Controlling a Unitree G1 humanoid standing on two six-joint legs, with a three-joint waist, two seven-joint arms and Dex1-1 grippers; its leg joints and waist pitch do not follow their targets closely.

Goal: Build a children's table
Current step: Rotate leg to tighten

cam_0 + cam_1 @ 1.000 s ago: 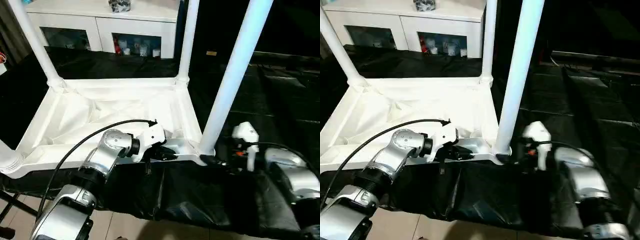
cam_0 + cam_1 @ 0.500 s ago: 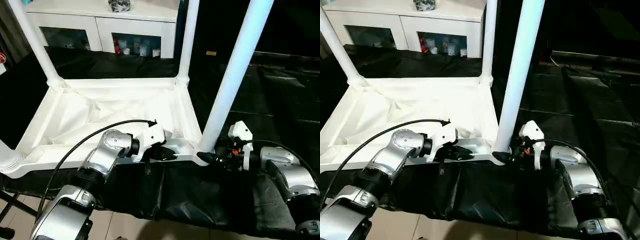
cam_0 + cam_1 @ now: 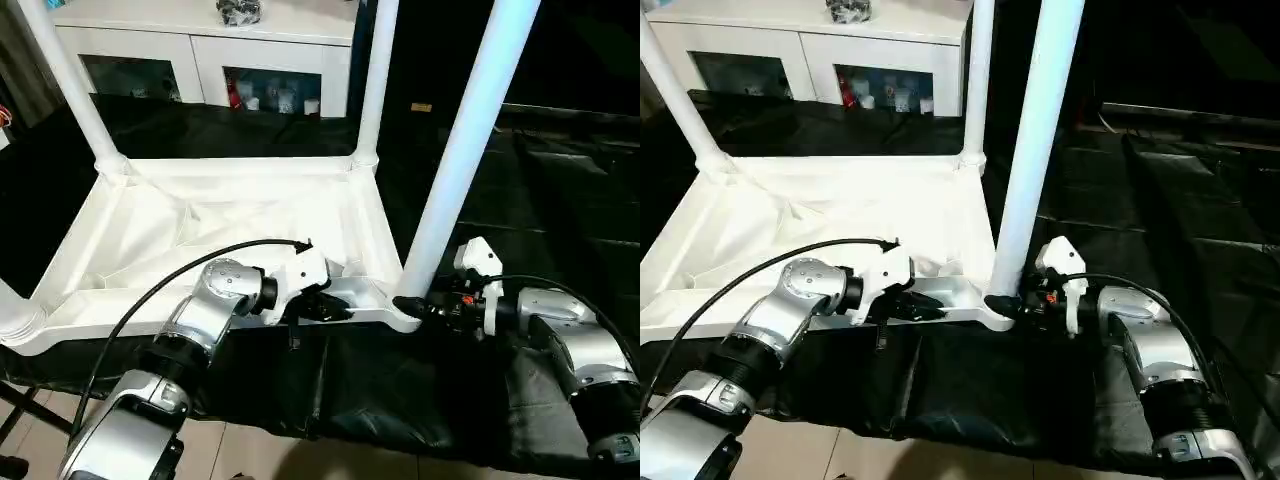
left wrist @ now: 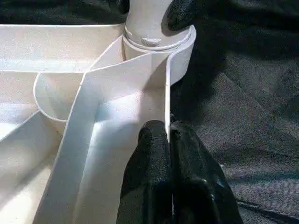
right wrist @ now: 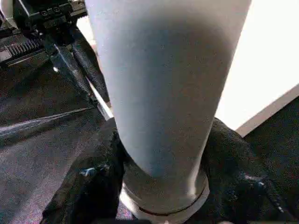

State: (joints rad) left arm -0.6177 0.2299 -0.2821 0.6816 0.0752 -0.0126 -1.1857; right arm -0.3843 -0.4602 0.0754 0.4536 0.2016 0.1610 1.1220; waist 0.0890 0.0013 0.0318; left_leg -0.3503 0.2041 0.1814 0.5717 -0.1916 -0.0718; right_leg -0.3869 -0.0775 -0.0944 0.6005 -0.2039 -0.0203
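Flanking the near leg [image 3: 455, 165]: right end effector [image 5: 159, 186] clasping its base, left end effector [image 4: 168, 154] pinching the tabletop rim [image 3: 355, 312].

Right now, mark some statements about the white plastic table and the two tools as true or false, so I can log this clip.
1. The small white plastic children's table lies upside down, ribbed underside up. True.
2. The left tool pinches the tabletop's thin rim. True.
3. The right tool hangs high on the near right white tube leg. False: its fingers sit on either side of the leg's base, at the corner socket.
4. Two legs stand at the far corners. True.
5. The table rests on bare wooden boards. False: it sits on a black sheet.
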